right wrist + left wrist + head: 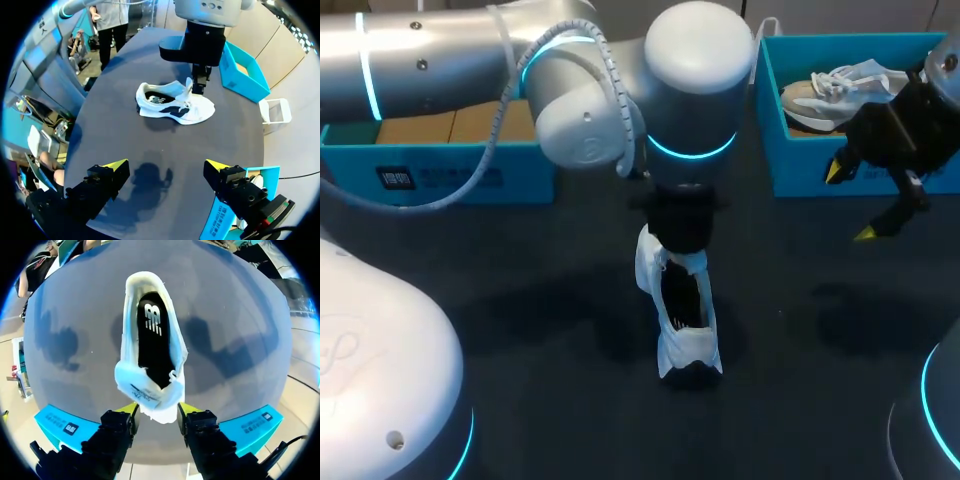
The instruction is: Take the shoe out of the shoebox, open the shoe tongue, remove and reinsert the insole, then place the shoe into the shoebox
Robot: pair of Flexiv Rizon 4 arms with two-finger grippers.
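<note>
Spreading dark and matte, the table (570,420) lies beneath one white shoe (688,345).

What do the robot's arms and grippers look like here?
The left arm is smooth silver with rounded joints, glowing cyan rings and a grey cable looped alongside. Left gripper and right gripper are black, blocky and yellow-tipped.

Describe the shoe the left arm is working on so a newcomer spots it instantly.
Start at the dark table: at its far edge sit the left shoebox and the right shoebox. Between them, nearer the robot, the white shoe hangs from the left gripper, its black insole showing. Unlike the other shoe, it is outside any box.
</note>
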